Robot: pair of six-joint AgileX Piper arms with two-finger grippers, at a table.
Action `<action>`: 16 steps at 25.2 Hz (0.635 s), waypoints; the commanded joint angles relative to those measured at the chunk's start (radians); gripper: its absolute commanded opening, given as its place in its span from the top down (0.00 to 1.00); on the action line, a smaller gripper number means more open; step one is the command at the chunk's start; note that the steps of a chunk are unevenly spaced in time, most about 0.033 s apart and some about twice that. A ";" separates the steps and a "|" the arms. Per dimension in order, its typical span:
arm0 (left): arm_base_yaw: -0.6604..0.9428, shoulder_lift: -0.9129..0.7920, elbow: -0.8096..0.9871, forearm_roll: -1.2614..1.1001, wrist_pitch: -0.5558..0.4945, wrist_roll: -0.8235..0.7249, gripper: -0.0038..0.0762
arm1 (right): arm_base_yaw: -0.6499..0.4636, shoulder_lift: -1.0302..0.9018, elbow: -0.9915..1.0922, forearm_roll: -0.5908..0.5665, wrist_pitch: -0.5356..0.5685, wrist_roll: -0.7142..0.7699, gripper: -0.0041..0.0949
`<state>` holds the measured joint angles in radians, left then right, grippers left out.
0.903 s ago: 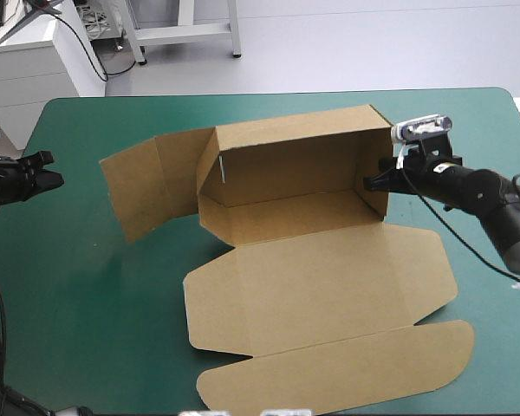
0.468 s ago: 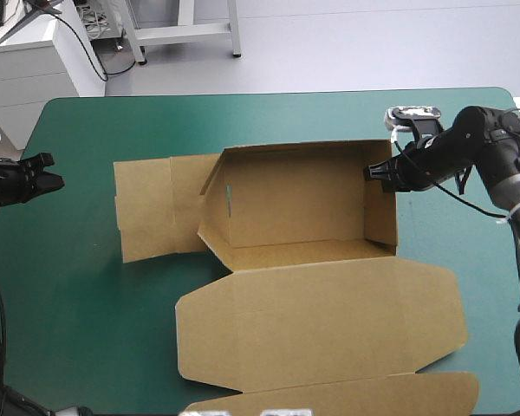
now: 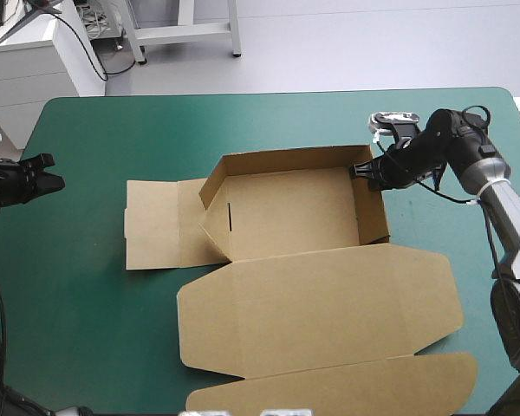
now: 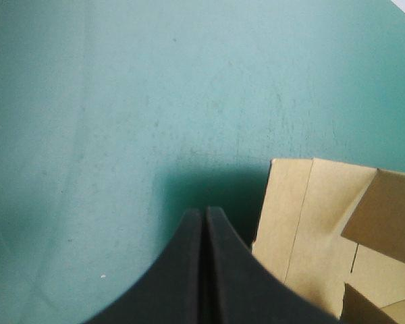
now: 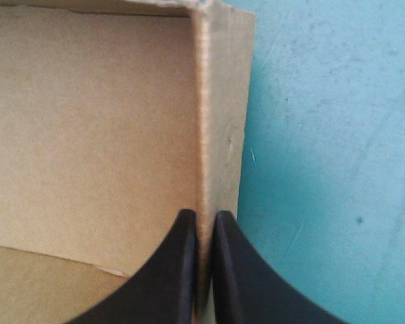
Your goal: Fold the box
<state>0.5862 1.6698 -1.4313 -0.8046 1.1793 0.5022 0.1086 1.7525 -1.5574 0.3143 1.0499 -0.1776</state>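
Note:
The brown box (image 3: 286, 212) stands mid-table as an open tray, back and right walls raised. Its lid (image 3: 321, 303) lies flat toward the near edge, and a side flap (image 3: 160, 224) lies flat to the left. My right gripper (image 3: 365, 172) is shut on the top of the right wall at the far corner. The right wrist view shows that wall's edge (image 5: 204, 135) between the fingers of the right gripper (image 5: 204, 223). My left gripper (image 3: 45, 183) hovers shut at the table's left edge, empty. In the left wrist view the left gripper (image 4: 204, 214) points at bare cover beside the side flap (image 4: 297, 216).
Teal-green cover (image 3: 87, 303) lies bare to the left of the box and along the far edge (image 3: 269, 113). The lid's tuck flap (image 3: 347, 390) reaches close to the table's near edge.
The box has tipped down from a tilt so its floor and left flap rest flat. My right gripper came down with the wall. The left gripper has not moved.

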 commanded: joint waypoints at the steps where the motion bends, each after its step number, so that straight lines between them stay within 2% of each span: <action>1: 0.004 -0.043 -0.024 -0.056 -0.002 -0.002 0.96 | 0.006 -0.027 -0.021 0.059 -0.050 -0.047 0.95; 5: 0.004 -0.043 -0.024 -0.056 -0.003 -0.002 0.96 | 0.006 -0.012 -0.021 0.078 -0.010 -0.098 0.92; 8: 0.004 -0.043 -0.024 -0.056 -0.003 -0.002 0.96 | 0.006 -0.003 -0.021 0.127 0.012 -0.101 0.77; 12: 0.004 -0.043 -0.024 -0.056 -0.001 -0.002 0.96 | 0.006 -0.003 -0.042 0.136 0.013 -0.101 0.51; 14: 0.004 -0.043 -0.024 -0.056 -0.001 -0.002 0.96 | 0.006 -0.003 -0.091 0.132 0.043 -0.085 0.27; 16: 0.004 -0.043 -0.024 -0.056 -0.001 -0.002 0.96 | 0.006 -0.003 -0.170 0.122 0.104 -0.051 0.14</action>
<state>0.5862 1.6698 -1.4313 -0.8046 1.1793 0.5022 0.1150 1.8001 -1.6380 0.4120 1.1160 -0.2490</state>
